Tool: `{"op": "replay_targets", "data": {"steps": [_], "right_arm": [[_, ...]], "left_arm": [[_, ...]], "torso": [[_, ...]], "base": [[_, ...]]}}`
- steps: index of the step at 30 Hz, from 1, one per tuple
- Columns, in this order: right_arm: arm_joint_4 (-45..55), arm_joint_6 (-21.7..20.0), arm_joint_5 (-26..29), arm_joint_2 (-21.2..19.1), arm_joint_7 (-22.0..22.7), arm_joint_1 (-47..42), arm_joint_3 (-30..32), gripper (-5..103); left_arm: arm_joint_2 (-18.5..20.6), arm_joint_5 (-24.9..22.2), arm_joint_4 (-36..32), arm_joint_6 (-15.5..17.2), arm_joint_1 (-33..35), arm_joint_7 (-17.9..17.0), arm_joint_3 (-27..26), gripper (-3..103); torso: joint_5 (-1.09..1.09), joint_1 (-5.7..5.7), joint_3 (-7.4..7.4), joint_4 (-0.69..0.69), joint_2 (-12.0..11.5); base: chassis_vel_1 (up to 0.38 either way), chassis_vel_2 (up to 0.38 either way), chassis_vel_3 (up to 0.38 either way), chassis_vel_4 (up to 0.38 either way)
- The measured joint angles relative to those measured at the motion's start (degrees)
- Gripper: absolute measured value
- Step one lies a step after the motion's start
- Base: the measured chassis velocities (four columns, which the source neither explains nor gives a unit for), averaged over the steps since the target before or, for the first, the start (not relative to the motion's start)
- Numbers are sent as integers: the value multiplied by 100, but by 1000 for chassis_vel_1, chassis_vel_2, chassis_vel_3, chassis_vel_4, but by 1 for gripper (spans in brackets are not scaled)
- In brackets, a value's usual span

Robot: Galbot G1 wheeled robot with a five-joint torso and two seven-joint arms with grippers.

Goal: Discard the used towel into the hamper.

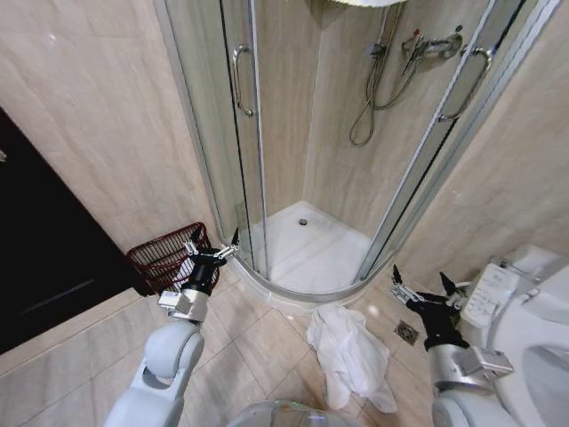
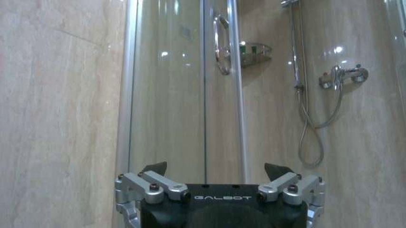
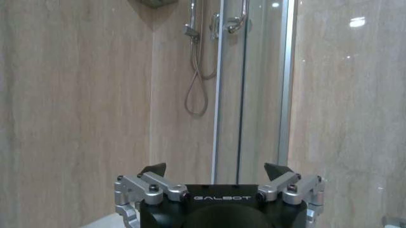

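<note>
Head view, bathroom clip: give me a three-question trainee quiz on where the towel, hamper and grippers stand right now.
1. True or false: the white towel already lies inside the hamper.
2. Which gripper is nearer the hamper? A) left gripper B) right gripper
3. Fill in: both grippers are ____ and hold nothing.

Key
1. False: the towel lies crumpled on the floor tiles in front of the shower enclosure, between the two arms.
2. A: the left gripper hovers just beside the hamper's rim; the right one is near the toilet.
3. open
</note>
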Motion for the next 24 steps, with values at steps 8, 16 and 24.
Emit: {"op": "replay_targets", "data": {"steps": [8,16,24], "right_arm": [[0,-56,35,0,-19,29,-11,100],[-1,-96,24,0,-52,68,-18,100],[-1,-104,1,0,-86,124,-16,100]], "left_arm": [[106,-118,-77,2,-14,-29,-43,100],[153,-178,-76,3,-44,-29,-71,100],[178,-233,-61,6,-56,-27,-134,100]], "torso": [[0,79,124,0,203],[0,147,234,0,379],[0,229,344,0,572]], "base": [[0,0,0,0],[0,0,0,0],[0,0,0,0]]}}
